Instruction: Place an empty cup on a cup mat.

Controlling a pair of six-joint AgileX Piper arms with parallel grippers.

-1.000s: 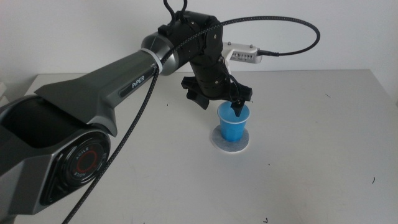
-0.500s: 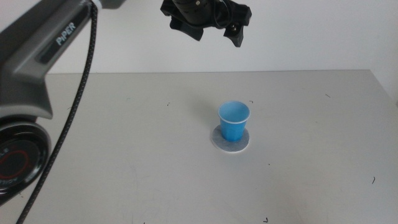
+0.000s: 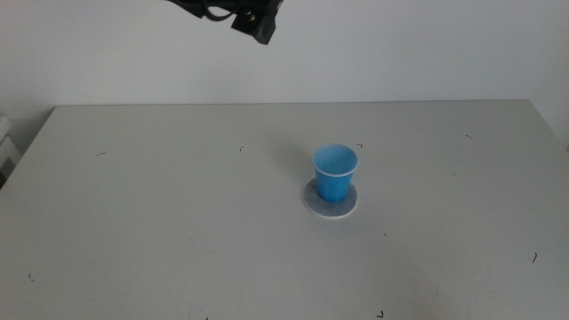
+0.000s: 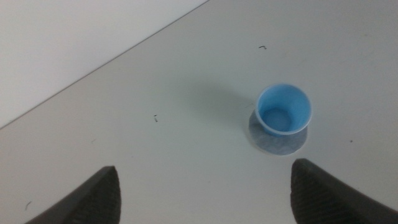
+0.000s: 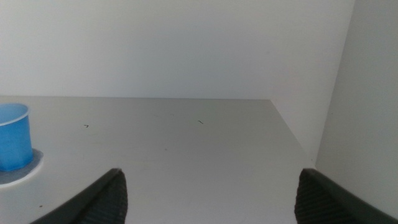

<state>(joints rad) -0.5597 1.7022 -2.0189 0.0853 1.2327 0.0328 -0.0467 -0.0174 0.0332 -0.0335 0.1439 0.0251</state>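
- Cup [image 3: 335,172] stands upright on the cup mat [image 3: 330,206], right of table centre in the middle view; placement looks done by my read
- Cup sits off-centre on the mat, biased toward roughly 1 o'clock; more grey disc shows at the 7 o'clock side. Base looks fully inside the whitish edge, so it should be stable
- Cup interior is bare light blue in the left wrist view [image 4: 283,111], so empty, as the task wants; mat [image 4: 278,139] shows under it
- Left gripper [image 4: 205,193] hangs high above the table, jaws spread wide, nothing between them; in the middle view only a dark bit of it shows at the 11 o'clock corner [image 3: 253,20]. Well apart from the cup, so no contact risk where it hangs
- Right gripper [image 5: 211,196] is low near table level, jaws wide and holding nothing, looking across the top; cup [image 5: 13,137] and mat [image 5: 18,174] sit at the left edge of its view. Not visible in the middle view, so it looks parked
- Table [image 3: 178,222] is open on all sides of the cup; nearest edge is the far one at 12 o'clock, still well apart
- Only small dark specks on the surface, nothing to snag on
- Judgement: nothing left but to keep both arms away from the cup
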